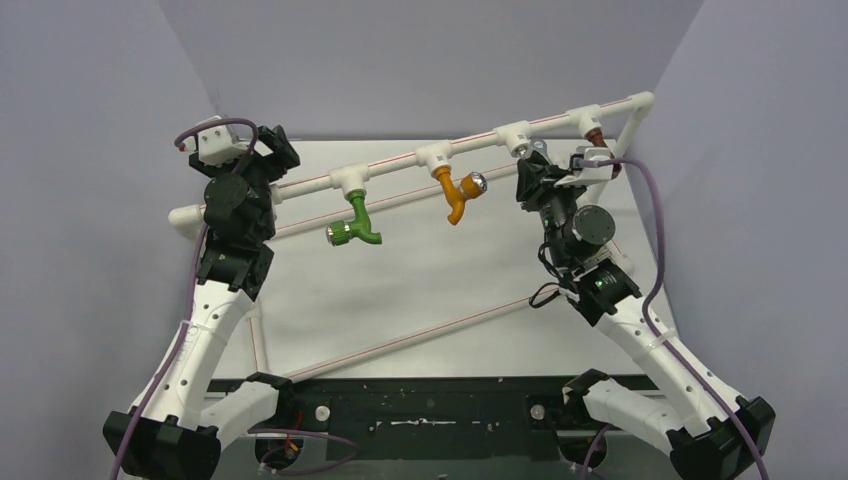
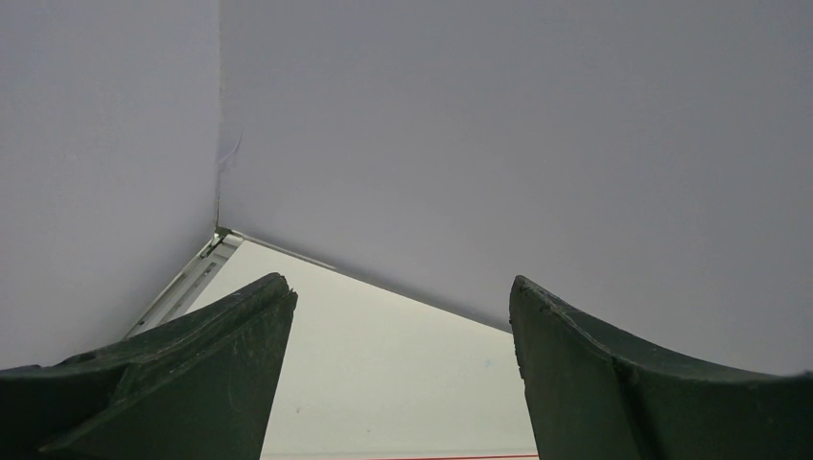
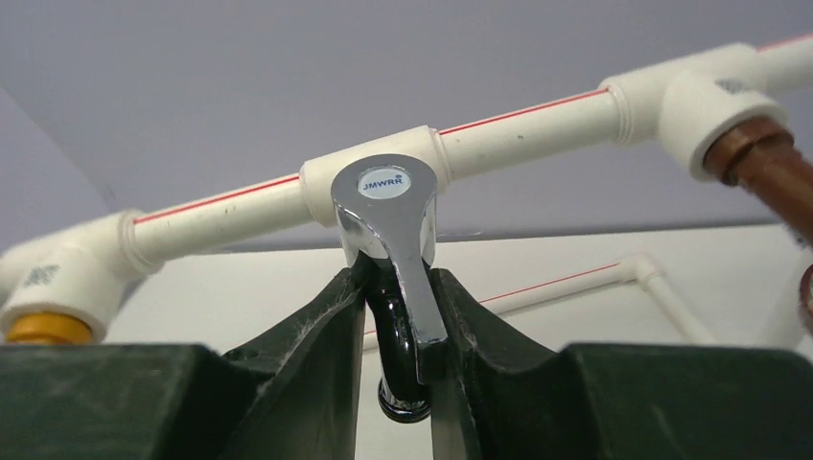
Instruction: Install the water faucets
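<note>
A white pipe rail (image 1: 400, 167) with tee fittings crosses the back of the table. A green faucet (image 1: 355, 225) and an orange faucet (image 1: 457, 193) hang from two tees. A brown faucet (image 1: 594, 135) sits in the far right tee (image 3: 714, 110). My right gripper (image 1: 533, 168) is shut on the chrome faucet (image 3: 388, 216), held at the third tee (image 3: 369, 172); its fingers (image 3: 326, 326) clamp the spout and handle. My left gripper (image 1: 283, 148) is open and empty, near the rail's left end, its fingers (image 2: 192, 364) wide apart.
A lower white pipe (image 1: 400, 345) with a red stripe runs diagonally across the table (image 1: 420, 280). Grey walls enclose the back and sides. The rail's right end bends down at a corner elbow (image 1: 640, 100).
</note>
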You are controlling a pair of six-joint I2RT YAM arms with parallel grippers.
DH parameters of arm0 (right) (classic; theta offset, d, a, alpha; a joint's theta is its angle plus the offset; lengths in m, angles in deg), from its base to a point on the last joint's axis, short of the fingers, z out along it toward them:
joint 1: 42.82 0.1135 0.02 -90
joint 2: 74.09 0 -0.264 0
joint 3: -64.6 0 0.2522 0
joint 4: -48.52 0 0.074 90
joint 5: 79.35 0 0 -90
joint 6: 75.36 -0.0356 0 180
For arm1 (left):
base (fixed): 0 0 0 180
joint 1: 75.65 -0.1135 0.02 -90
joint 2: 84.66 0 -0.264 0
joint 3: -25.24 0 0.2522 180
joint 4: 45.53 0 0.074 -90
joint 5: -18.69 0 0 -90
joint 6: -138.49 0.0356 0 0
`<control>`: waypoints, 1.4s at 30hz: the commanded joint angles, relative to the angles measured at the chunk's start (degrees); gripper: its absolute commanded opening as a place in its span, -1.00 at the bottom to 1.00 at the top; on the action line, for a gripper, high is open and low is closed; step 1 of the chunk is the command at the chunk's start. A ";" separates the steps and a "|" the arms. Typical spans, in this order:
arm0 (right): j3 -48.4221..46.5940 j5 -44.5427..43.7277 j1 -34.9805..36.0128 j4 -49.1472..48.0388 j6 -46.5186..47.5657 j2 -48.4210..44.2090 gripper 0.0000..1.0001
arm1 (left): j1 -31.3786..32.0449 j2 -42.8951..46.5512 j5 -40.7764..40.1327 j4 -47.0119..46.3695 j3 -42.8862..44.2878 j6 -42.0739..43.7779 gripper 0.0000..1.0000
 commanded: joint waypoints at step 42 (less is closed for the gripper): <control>3.70 -2.81 -1.98 6.07 -84.70 -3.61 0.11 | 1.10 -1.58 0.28 19.89 -5.65 -0.64 0.60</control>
